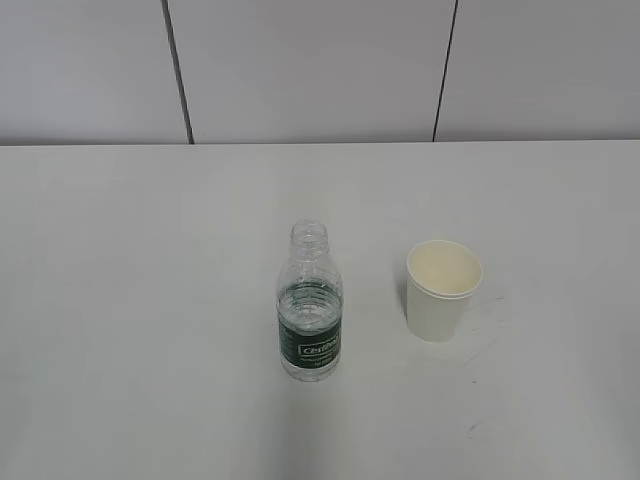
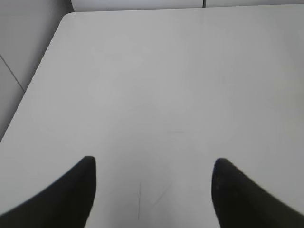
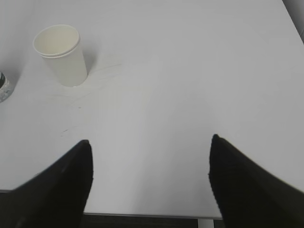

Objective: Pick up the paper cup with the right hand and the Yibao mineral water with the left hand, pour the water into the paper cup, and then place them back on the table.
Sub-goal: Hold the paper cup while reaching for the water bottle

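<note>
Both grippers – left (image 2: 152, 190), right (image 3: 149, 178) – are hanging with jaws spread, holding nothing. Bottle (image 1: 310, 305) and cup (image 1: 443, 290) are standing mid-table (image 1: 120, 300), near each other. Risk – capless bottle tipping and spilling, or light cup getting knocked on approach.

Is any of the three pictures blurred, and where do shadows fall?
Exterior view: soft even light, bottle and cup fairly sharp, shadows faint. Left wrist view: the near fingertips are blurred. Right wrist view: the fingertips are soft too, the cup sharper.
</note>
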`<act>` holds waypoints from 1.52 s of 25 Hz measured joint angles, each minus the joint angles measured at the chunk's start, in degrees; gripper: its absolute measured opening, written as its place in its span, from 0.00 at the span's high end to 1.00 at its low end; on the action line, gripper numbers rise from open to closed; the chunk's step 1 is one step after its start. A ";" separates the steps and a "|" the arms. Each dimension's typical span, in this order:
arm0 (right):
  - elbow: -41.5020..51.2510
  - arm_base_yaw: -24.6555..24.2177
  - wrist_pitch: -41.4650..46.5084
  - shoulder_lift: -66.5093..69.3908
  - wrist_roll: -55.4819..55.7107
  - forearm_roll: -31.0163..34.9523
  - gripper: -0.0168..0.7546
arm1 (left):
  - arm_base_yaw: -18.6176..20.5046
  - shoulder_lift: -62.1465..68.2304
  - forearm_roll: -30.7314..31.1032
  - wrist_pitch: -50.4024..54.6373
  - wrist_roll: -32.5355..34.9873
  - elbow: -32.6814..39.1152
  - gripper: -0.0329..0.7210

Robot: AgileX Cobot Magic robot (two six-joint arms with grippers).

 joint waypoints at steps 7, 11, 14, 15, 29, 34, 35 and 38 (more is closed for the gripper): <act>0.00 0.00 0.00 0.00 0.00 0.00 0.21 | 0.00 0.00 0.00 0.00 0.00 0.00 0.33; 0.00 0.00 0.00 0.00 0.00 0.00 0.21 | 0.00 0.00 0.00 0.00 0.00 0.00 0.33; 0.00 0.00 0.00 0.00 0.00 0.00 0.21 | 0.00 0.00 0.00 0.00 0.00 0.00 0.33; 0.00 0.00 0.00 0.00 0.00 0.00 0.21 | 0.00 0.00 0.00 0.00 0.00 0.00 0.33; 0.00 0.00 -0.13 0.51 0.00 0.61 0.21 | 0.00 0.00 0.00 0.00 0.00 0.00 0.33; -1.01 0.00 -5.23 0.51 0.00 -0.59 0.21 | 0.00 0.00 -0.05 0.00 0.00 0.00 0.33; -1.01 0.00 -7.27 0.51 0.00 -0.70 0.21 | 0.00 0.00 -0.05 0.00 0.00 0.00 0.33; -1.01 0.00 -11.31 0.51 0.00 -1.06 0.21 | 0.00 0.00 -0.16 0.00 0.00 0.00 0.33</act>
